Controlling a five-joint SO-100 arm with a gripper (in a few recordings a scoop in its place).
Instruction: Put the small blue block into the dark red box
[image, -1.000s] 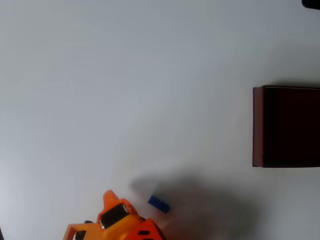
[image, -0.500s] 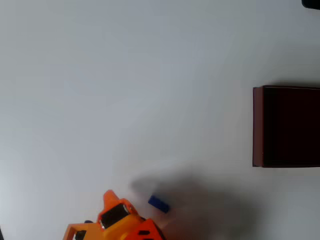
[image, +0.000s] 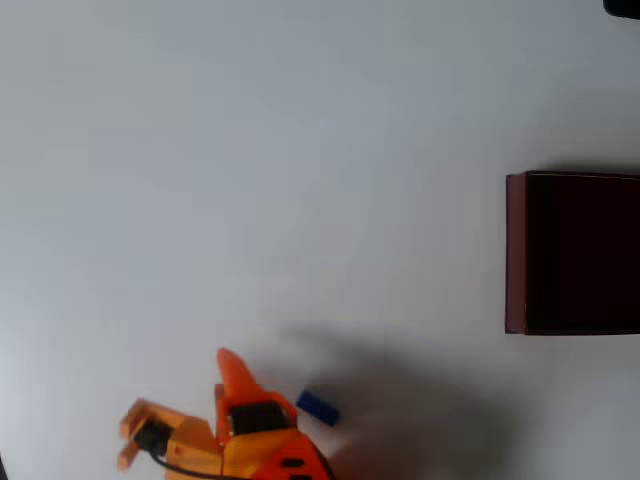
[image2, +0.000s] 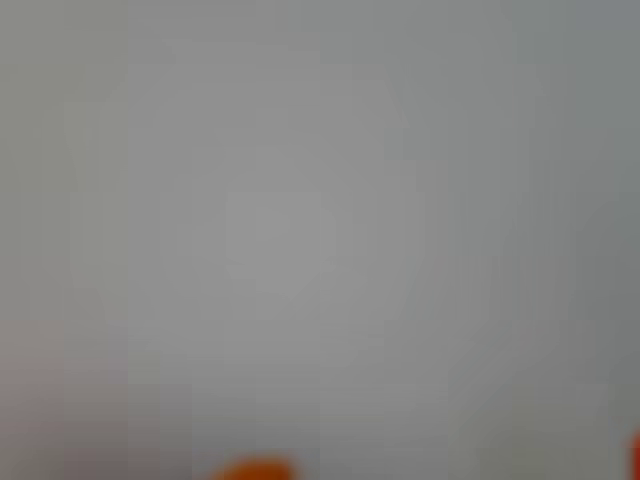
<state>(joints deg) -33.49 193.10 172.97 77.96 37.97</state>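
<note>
In the overhead view the orange hand sits at the bottom edge of the pale grey worktop, left of centre, one pointed fingertip aimed up the picture. A second orange part with a black cable juts out to its left, but whether the jaws stand apart or together I cannot tell — the second finger is not clear from above.

The small blue block lies flat on the worktop just to the right of the hand's body, near the bottom edge, slightly slanted. It is close beside the hand, and not between the fingers. A soft shadow spreads over the worktop around and to the right of it.

The dark red box stands at the right edge, about mid-height, well apart from the block and the hand — its thin maroon left wall shows, and its inside is nearly black.

The wrist view is blurred grey worktop, with orange smudges at the bottom edge.
</note>
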